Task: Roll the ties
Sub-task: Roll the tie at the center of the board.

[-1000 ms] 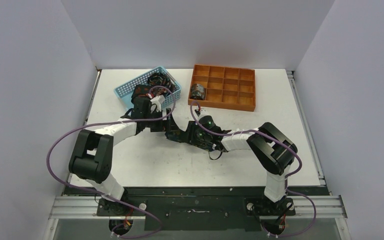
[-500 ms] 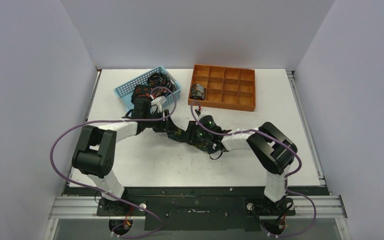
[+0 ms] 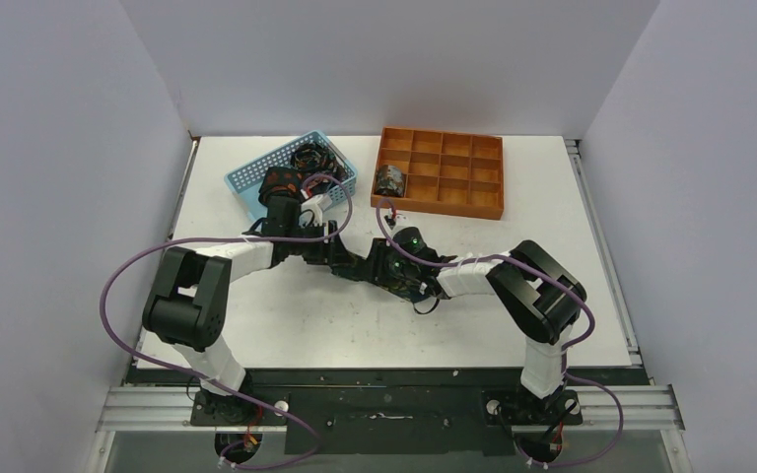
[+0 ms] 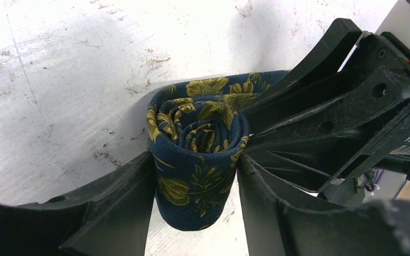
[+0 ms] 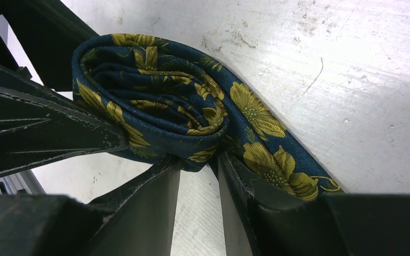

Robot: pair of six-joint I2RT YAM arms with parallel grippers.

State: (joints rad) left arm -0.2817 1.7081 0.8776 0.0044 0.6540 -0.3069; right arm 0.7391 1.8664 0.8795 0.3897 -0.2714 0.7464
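Observation:
A navy tie (image 4: 197,160) with yellow-green flowers is wound into a compact roll standing on the table. My left gripper (image 4: 196,166) is closing on the roll, a finger at each side. In the right wrist view the same roll (image 5: 155,101) lies coiled, and its loose tail (image 5: 267,149) runs off over one finger. My right gripper (image 5: 198,162) is shut on the roll's lower edge where the tail leaves. From above, the left gripper (image 3: 340,258) and the right gripper (image 3: 379,268) meet at mid-table, mostly hiding the tie.
A light-blue mesh basket (image 3: 246,177) at the back left holds more dark ties (image 3: 308,158). An orange compartment tray (image 3: 453,205) at the back centre holds one rolled tie (image 3: 389,179) in its near-left cell. Purple cables loop from both arms.
The left wrist has shifted slightly towards the right gripper and its jaws have come in on the roll. The right arm has barely moved.

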